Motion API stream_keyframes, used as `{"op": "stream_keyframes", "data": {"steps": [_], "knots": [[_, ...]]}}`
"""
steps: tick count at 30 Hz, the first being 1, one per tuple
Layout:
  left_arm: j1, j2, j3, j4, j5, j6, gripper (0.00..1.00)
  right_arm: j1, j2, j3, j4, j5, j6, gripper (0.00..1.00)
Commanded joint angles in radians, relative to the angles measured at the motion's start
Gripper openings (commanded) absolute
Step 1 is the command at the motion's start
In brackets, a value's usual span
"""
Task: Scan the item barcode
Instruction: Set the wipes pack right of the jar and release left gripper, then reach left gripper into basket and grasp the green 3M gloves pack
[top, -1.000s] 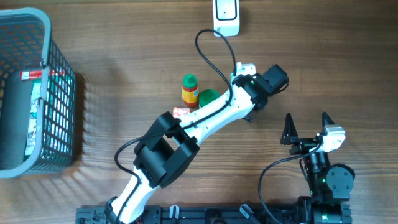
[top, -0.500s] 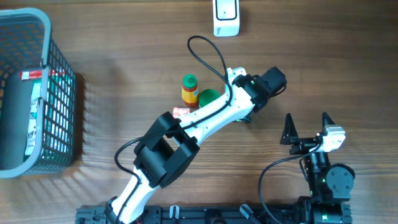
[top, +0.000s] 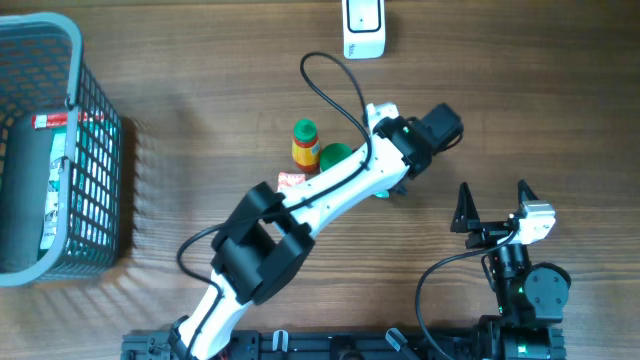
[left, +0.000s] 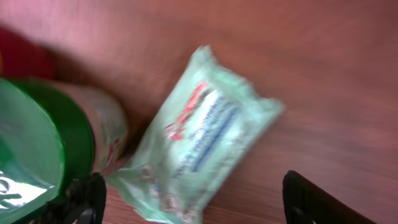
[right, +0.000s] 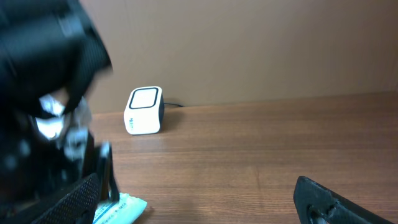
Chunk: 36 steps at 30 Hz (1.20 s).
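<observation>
Left gripper (left: 196, 200) (jaws apart) hovers over green packet (left: 199, 134).

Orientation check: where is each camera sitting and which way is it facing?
Overhead: above the table, facing straight down on scanner, basket, left arm and right gripper.
Left wrist: on the left gripper, looking down at the packet beside a green-lidded container; both fingertips show.
Right wrist: on the right gripper, low, facing across the table to the scanner; its fingertips and the left arm show.
Shared: scanner in overhead and right wrist; packet in both wrist views.
</observation>
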Motion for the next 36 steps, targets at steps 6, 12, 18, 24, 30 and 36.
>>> {"op": "stream_keyframes", "data": {"steps": [6, 12, 18, 24, 30, 36], "knots": [[0.078, -0.326, 0.217, -0.024, -0.268, 0.184, 0.95, 0.003, -0.004, -0.001, 0.004, -0.001, 0.002, 1.0], [0.299, -0.518, 0.217, -0.082, -0.314, 0.183, 0.99, 0.003, -0.004, -0.001, 0.004, -0.001, 0.003, 1.0], [0.654, -0.625, 0.217, -0.187, -0.195, 0.168, 1.0, 0.003, -0.003, -0.001, 0.004, -0.001, 0.002, 1.0], [1.083, -0.649, 0.216, -0.299, 0.052, 0.077, 1.0, 0.003, -0.004, -0.001, 0.004, -0.001, 0.002, 1.0], [1.467, -0.626, 0.152, -0.319, 0.274, 0.115, 1.0, 0.003, -0.004, -0.001, 0.004, -0.001, 0.002, 1.0], [1.682, -0.621, -0.033, -0.162, 0.451, 0.343, 1.0, 0.003, -0.004, -0.001, 0.004, -0.001, 0.003, 1.0]]}}
